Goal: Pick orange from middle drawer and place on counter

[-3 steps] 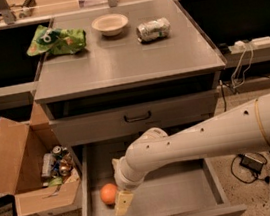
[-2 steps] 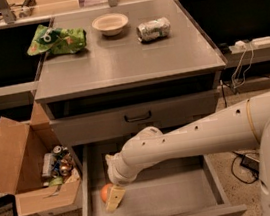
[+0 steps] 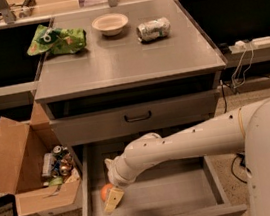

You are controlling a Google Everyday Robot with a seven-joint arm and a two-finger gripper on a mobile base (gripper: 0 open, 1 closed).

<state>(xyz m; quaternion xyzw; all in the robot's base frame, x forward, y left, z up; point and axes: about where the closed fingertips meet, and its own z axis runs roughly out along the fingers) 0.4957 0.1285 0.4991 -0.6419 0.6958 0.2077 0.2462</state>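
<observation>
Lying at the left of the open middle drawer (image 3: 164,199), close by its left wall: the orange (image 3: 105,191), partly covered on its near right side. Best to centre on the round fruit and close gently but firmly, as it looks smooth and apt to roll toward the wall, then lift clear of the upper drawer (image 3: 136,117) before swinging to the counter (image 3: 117,57). Reaching down over the orange: the gripper (image 3: 113,201); wide apart, not clamped on the fruit.
</observation>
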